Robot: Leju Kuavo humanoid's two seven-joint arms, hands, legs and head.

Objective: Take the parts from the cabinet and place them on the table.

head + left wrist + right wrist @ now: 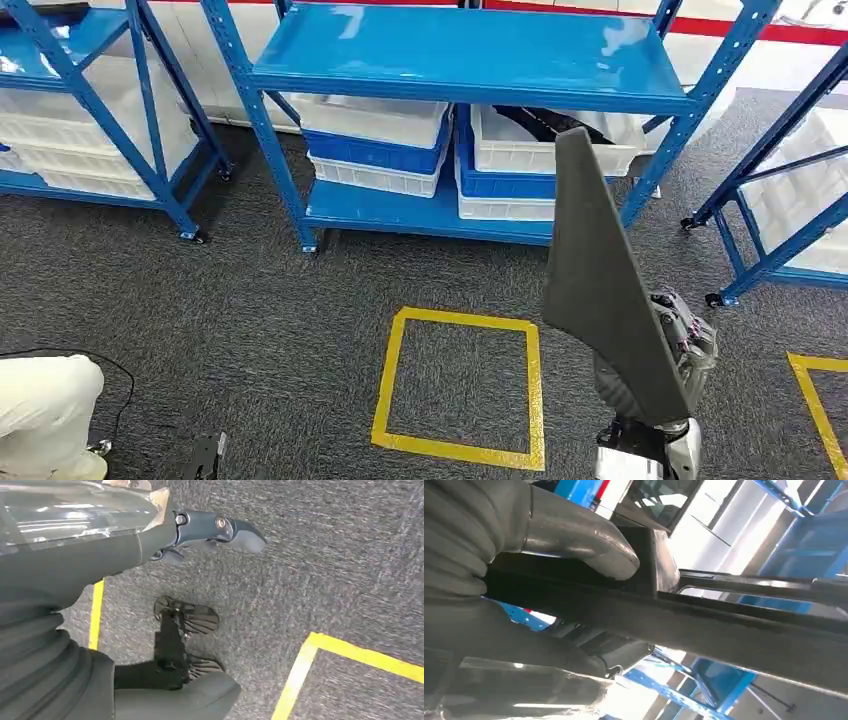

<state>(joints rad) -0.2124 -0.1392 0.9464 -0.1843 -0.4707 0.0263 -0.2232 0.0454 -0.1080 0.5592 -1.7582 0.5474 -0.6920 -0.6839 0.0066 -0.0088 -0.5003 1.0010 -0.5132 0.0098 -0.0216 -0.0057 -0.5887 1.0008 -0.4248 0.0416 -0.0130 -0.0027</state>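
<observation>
Right hand: the right hand (672, 345), at the lower right of the head view, grips the base of a long, flat, dark grey tapered part (598, 280) and holds it upright, narrow end up.
Part: its tip reaches up in front of the blue metal shelving rack (470, 55) (a second dark part (545, 122) lies in a white plastic bin (520, 150) on the low shelf).
Grip close-up: in the right wrist view the thick grey thumb (589, 542) presses on the dark part (704, 625), fingers wrapped beneath it.
Left hand: the left hand (200, 532) hangs over grey carpet (325, 555), its dark fingers (235, 530) stretched out, holding nothing.
Floor: a yellow tape square (460, 385) sits at lower centre of the head view.
Person: a white trouser leg (40, 410) shows at the lower left.
</observation>
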